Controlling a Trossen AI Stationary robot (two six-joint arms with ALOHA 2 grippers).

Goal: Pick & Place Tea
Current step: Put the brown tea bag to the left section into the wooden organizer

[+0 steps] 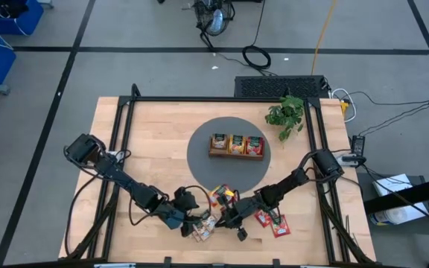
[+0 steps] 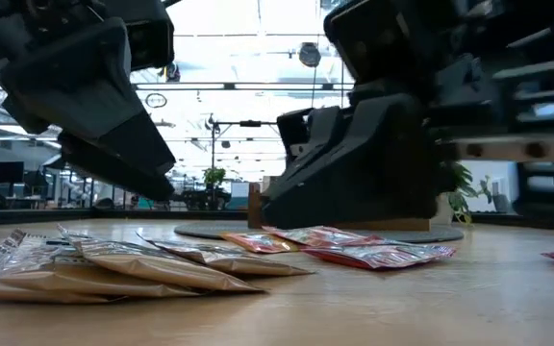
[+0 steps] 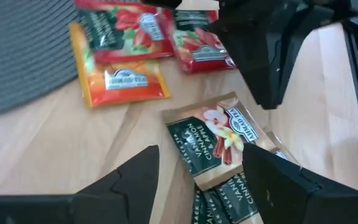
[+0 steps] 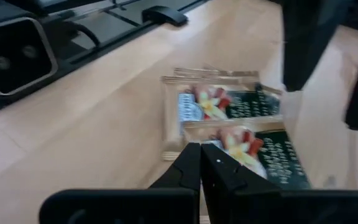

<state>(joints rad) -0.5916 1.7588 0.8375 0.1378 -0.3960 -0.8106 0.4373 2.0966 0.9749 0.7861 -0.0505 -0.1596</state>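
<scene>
Near the lower centre of the high view, the left gripper [image 1: 192, 221] is hovering low over a small pile of green-and-tan sachets [image 1: 204, 230], its fingers [image 3: 135, 180] standing wide apart and holding nothing; one vanilla sachet [image 3: 213, 140] is lying between them in the left wrist view. Just to its right, the right gripper [image 1: 232, 217] is sitting with fingers pressed together, empty, above the same green-and-tan packets [image 4: 229, 124]. Red sachets [image 1: 272, 222] are lying at lower right, an orange sachet [image 3: 122, 81] beside others at upper left of the left wrist view. Three more are sitting in the wooden tray [image 1: 236, 154] on the grey mat [image 1: 199, 160], centre frame.
</scene>
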